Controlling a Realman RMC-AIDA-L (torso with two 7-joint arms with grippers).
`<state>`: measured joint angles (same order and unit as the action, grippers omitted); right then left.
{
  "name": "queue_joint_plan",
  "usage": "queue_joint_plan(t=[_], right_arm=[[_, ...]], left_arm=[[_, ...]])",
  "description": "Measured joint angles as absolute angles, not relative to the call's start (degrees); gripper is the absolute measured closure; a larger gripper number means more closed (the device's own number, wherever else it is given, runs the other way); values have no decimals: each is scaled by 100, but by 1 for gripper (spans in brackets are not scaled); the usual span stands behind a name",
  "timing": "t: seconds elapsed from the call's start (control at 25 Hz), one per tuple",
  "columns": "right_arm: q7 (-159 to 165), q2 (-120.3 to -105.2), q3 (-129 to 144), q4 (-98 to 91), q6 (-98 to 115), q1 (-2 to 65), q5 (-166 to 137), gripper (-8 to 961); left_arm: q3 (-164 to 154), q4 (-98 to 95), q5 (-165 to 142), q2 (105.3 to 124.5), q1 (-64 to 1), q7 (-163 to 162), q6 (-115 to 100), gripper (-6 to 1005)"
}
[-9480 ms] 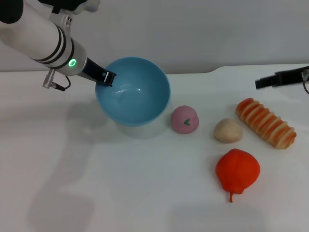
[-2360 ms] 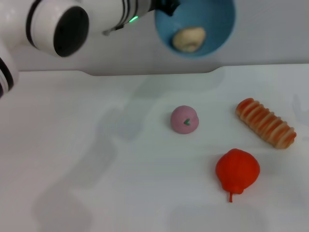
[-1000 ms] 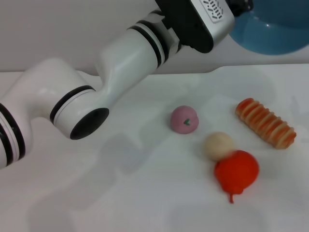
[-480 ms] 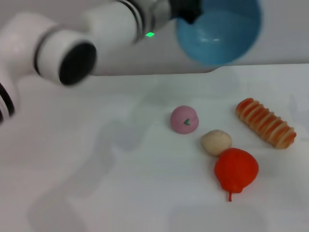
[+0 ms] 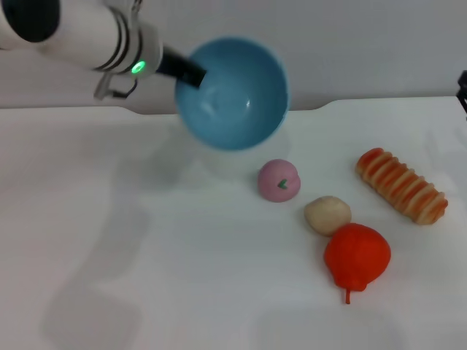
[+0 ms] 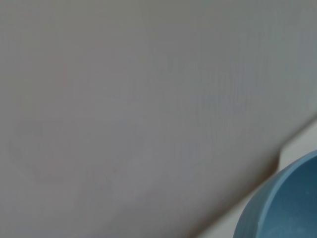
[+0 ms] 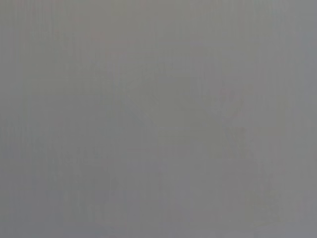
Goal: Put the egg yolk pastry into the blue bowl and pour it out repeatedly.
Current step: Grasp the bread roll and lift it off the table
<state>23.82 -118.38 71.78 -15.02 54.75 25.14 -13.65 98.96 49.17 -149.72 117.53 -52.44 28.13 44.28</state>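
From the head view we see our left gripper (image 5: 191, 72) pinching the rim of the round, smooth light-blue plastic bowl (image 5: 232, 93), which we hold lifted above the white table (image 5: 109, 240) and tipped so its empty hollow faces the camera. The small pale beige dome-shaped egg yolk pastry (image 5: 327, 214) lies on the table, touching the bright red pepper-shaped toy (image 5: 357, 256) and near the pink ball with a green mark (image 5: 279, 180); the long ridged orange bread (image 5: 401, 185) lies further to the right. At the right edge only a dark sliver of our right gripper (image 5: 463, 86) shows, and we cannot tell how its fingers stand.

In the left wrist view we see only grey wall, a strip of the white table and a curved piece of the blue bowl's rim, outside (image 6: 282, 208) and inside, with no fingers showing.

The right wrist view shows us plain grey and nothing else.

We judge the risks to be these. The hold is on one edge alone, so the bowl could twist or slip as we set it down. The pastry rests against the red toy, so a grasp there could nudge the toy or roll the rounded pastry away.
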Motion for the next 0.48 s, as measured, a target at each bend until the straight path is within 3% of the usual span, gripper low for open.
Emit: queue_joint_plan(t=[0.28,0.48], right_arm=[[5019,-11795,7247,-3308,3687,2463,-4160,424],[8706,-11752,7126,-4388,3386,2476,-7320,424]], left_arm=[[10048,4467,-15206,11771,-5269,2627,5084,1001],[10069,4398,-15189,11780,-5129,2403,5089,1001]])
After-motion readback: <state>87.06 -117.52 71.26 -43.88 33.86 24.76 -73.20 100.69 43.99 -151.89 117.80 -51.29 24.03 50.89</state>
